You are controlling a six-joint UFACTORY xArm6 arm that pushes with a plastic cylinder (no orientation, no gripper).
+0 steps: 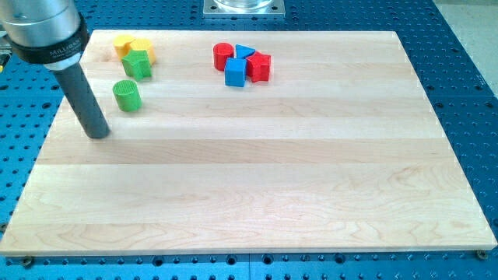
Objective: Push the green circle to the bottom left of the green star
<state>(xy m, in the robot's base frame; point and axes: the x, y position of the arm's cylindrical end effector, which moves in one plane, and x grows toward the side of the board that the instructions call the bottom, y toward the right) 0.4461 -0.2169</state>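
Rod end first: my tip (99, 134) rests on the pale wooden bench (257, 187) near its left edge, a plain dark rod with no claw on it, so there is nothing to open or close and nothing held. The rod rises, tilting toward the view's top left, into a silver and black collar at the corner of the view.

Just up and to the view's right of my tip, apart from it, stands the green circle (127, 95), a short upright cylinder. Above that, near but not touching it, is the green star (138, 64), so the circle sits below the star and slightly to its left. The star is pressed up against two yellow blocks (129, 46) behind it, whose shapes I cannot make out for certain.

Well off to the view's right, near the top edge, huddles a second cluster: a red circle (224, 55), a blue triangle (245, 52), a blue cube (235, 72) and a red block (259, 67), all close together.

Around the board lies a blue perforated metal table (459, 85), and a grey metal base plate (244, 7) shows at the view's top.
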